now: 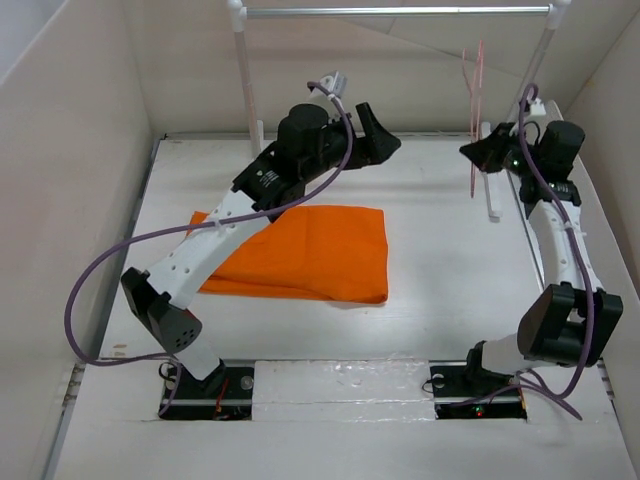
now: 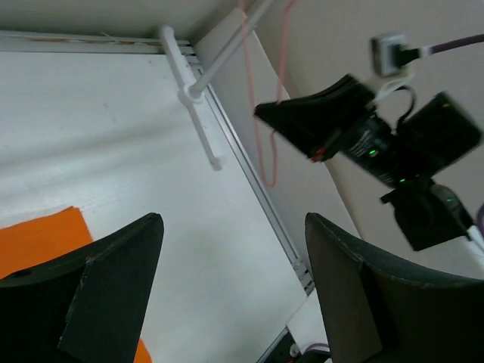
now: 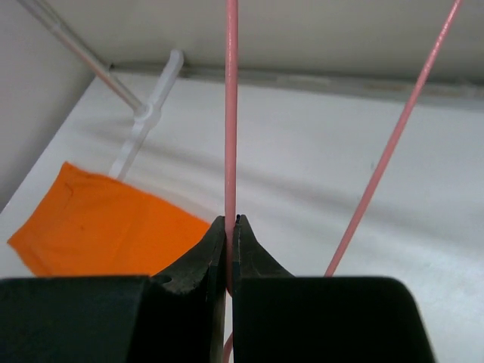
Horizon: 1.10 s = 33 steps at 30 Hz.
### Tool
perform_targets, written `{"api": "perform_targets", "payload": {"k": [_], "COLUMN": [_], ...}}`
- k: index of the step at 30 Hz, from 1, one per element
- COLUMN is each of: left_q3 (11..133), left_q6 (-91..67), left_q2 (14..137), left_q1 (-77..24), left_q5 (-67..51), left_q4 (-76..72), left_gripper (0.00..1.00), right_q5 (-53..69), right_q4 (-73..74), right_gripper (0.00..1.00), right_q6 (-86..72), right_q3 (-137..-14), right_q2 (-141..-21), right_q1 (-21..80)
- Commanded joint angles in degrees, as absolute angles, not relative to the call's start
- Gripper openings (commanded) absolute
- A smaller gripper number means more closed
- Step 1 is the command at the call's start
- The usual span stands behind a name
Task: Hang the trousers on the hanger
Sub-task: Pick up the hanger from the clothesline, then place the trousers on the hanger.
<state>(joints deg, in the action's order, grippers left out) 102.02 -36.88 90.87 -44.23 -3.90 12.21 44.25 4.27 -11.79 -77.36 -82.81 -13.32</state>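
Hanger (image 1: 473, 110) stands upright at 1 o'clock, under the rail (image 1: 400, 12). Right gripper (image 3: 231, 221) is clamped on one of its wires, arm stretched along the right wall. Left gripper (image 1: 383, 140) is raised at 12 o'clock, jaws apart and holding nothing. Trousers (image 1: 310, 250) lie flat near centre, partly under the left arm. Bare table (image 1: 440, 250) separates the grippers.

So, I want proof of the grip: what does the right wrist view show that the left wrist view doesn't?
Only the right wrist view shows close up the right end effector shut on the thin pale pink wire hanger. Only the left wrist view shows the left end effector open and empty, plus the right arm from outside. Both show the hanger, the flat orange fabric trousers and the white table.
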Motion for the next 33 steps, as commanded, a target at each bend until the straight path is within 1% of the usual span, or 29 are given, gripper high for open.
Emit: {"api": "perform_targets", "payload": {"k": [1,7,10,14,19,20,21,23,24,25,26,27,29,30,31,32,33], "left_q3": [108.1,116.2,116.7,118.9,119.7,119.9,119.8,118.8,118.9,118.6,117.7,117.7,114.2,112.3,106.5,102.8,99.0], "left_q6": [-35.8,-32.8,-33.0,-33.3,-34.6,-34.9,-35.4,-36.7,-37.1,-37.8,-38.5,-38.5,-39.5,-39.9,-40.7,-42.8,-43.9], "left_q2": [94.8,103.8,107.7,112.2,114.3,114.7,114.9,115.1,115.3,115.5,115.2,115.2,113.6,112.5,109.9,108.5,106.6], "left_q1": [-46.3,-50.4,-51.0,-52.0,-52.0,-52.0,-52.0,-52.0,-52.0,-52.0,-52.0,-52.0,-52.0,-52.0,-52.0,-52.0,-52.0], "left_q5": [-6.6,-1.0,1.4,4.7,7.6,8.0,8.3,8.3,8.4,8.9,9.3,9.3,8.9,8.3,6.9,5.9,4.4], "left_q4": [9.4,11.2,11.3,13.3,12.5,12.0,11.4,9.8,9.9,9.8,9.8,9.8,8.9,8.0,6.5,2.7,0.5], "left_gripper": [0.72,0.70,0.68,0.63,0.54,0.50,0.42,0.39,0.24,0.16,0.00,0.00,0.00,0.00,0.00,0.00,0.00], "right_q5": [45.9,42.6,40.1,38.2,36.9,36.0,35.0,32.9,32.3,31.9,29.6,29.6,29.1,28.8,28.7,28.4,27.9], "right_q4": [3.3,4.6,4.4,4.9,6.8,7.4,8.3,11.4,12.5,13.6,15.7,15.7,17.9,19.3,22.6,24.4,26.4], "right_gripper": [0.00,0.00,0.00,0.00,0.00,0.00,0.00,0.00,0.00,0.00,0.00,0.01,0.17,0.35,0.46,0.53,0.64], "right_q6": [-9.1,-9.7,-11.7,-12.7,-12.9,-12.9,-12.6,-11.6,-11.3,-11.2,-11.2,-11.2,-10.3,-9.6,-7.3,-6.3,-5.1], "right_q3": [-70.9,-57.0,-52.6,-50.2,-48.8,-48.5,-48.4,-47.9,-47.2,-46.5,-45.4,-44.8,-43.8,-43.8,-44.4,-45.1,-46.0], "right_q2": [-79.0,-70.0,-66.5,-64.0,-61.2,-60.7,-60.5,-59.2,-58.6,-58.1,-55.7,-55.6,-53.4,-52.7,-52.0,-51.6,-50.4], "right_q1": [-11.0,-5.2,-2.4,0.0,2.3,3.2,3.2,5.3,5.3,6.0,6.0,6.0,6.0,6.0,6.0,6.0,5.4]}}
